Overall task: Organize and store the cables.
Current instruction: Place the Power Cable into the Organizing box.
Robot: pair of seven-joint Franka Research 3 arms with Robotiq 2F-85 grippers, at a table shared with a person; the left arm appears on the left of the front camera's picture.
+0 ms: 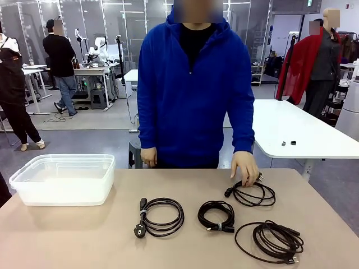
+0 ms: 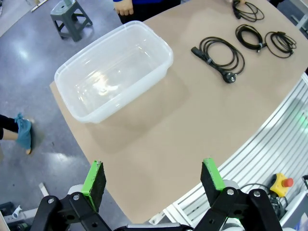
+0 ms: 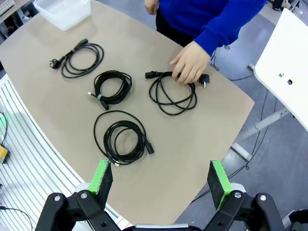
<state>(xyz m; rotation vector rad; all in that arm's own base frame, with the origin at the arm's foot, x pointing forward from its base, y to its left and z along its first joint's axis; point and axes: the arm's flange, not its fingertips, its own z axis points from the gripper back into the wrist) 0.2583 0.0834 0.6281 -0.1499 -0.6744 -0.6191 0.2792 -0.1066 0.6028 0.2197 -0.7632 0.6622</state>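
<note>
Black and thin, four round-coiled rubbery cables (image 1: 162, 216) lie apart on the smooth tan tabletop (image 1: 84, 235), to the right of one clear, rounded-rectangular plastic tub (image 1: 61, 162). A person's hand (image 1: 245, 166) rests on the coil nearest the far edge (image 1: 255, 194). The left gripper (image 2: 154, 175) and the right gripper (image 3: 161, 175) each have their jaws spread wide, holding and touching nothing.

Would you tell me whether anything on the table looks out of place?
Nothing stands out: four coiled cables lie separately on the table, the clear bin sits upright, and a person's hand touches the far coil.
</note>
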